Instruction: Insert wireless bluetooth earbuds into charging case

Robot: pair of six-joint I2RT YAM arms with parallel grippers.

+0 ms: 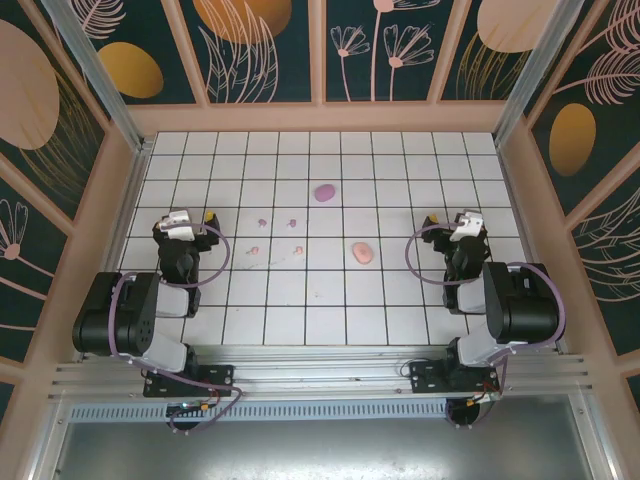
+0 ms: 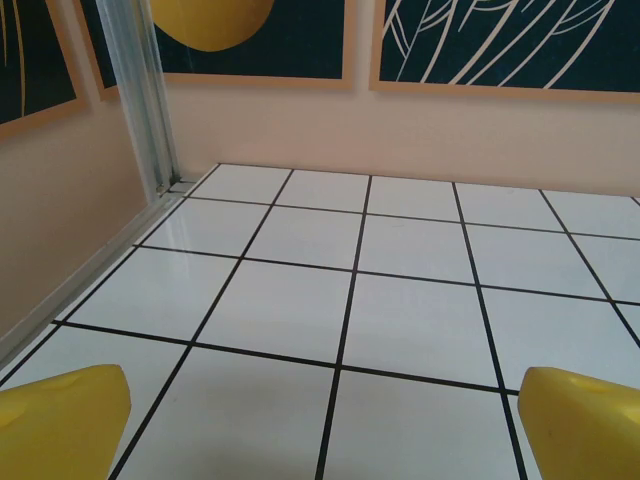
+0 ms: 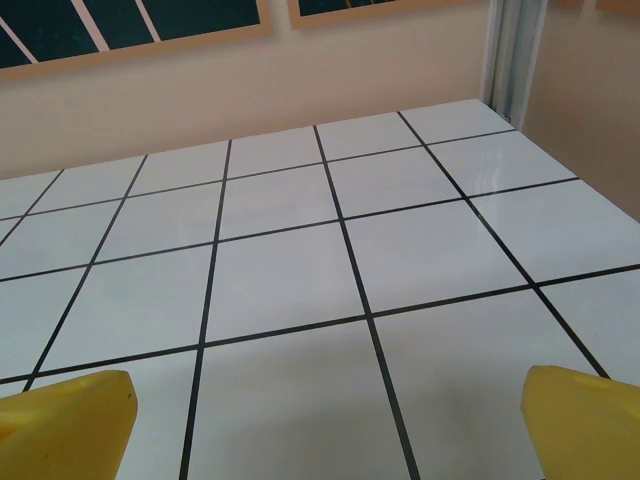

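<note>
Four earbuds [image 1: 263, 222] loose on counter [image 1: 400, 300]
Either side: left pincer [image 2: 320, 420] and right pincer [image 3: 325, 420], jaws wide, nothing held

Tiny earbuds [image 1: 262, 222] near purple case [image 1: 324, 192], pink case [image 1: 363, 253]

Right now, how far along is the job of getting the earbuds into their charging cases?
Nothing looks done: the four earbuds lie loose on the tiled table, apart from the purple case and the pink case. Nothing is in hand: the left pincer and the right pincer stand open and empty above bare tiles. All four earbuds are left to insert.
</note>
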